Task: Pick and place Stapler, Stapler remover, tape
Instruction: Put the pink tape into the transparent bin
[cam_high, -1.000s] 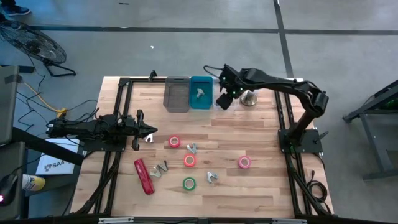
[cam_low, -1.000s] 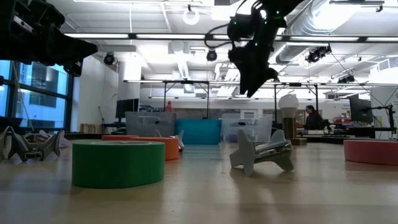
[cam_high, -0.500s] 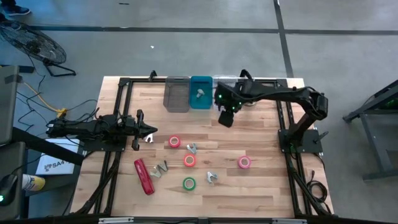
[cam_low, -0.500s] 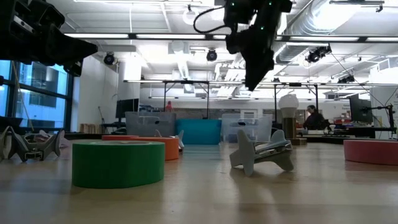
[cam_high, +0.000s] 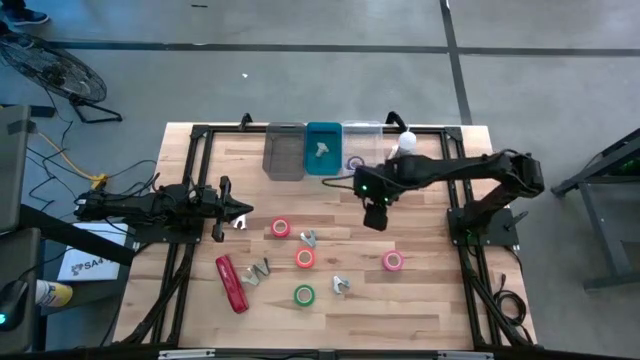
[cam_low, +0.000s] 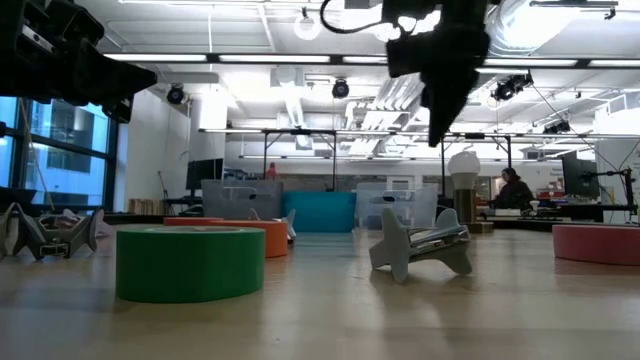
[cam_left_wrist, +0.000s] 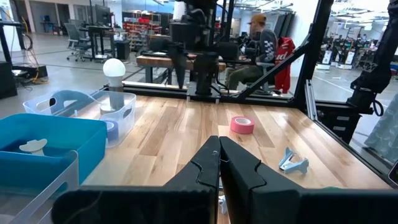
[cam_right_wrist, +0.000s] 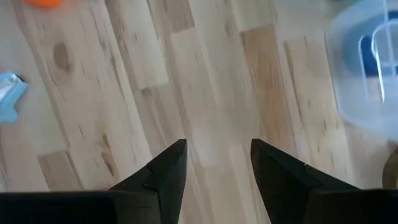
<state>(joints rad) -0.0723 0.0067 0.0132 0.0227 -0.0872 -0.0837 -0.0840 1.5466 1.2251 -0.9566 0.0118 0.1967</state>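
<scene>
Right end effector hangs open above bare table; empty.

The high view looks straight down from well above the pale wooden plank table, taking in all of it. The low view sits at tabletop height just behind the green ring of tape, facing level into the room. The left wrist view looks across the table toward the teal plastic bin; the right wrist view faces down, close to the planks. All four share the tabletop.
</scene>
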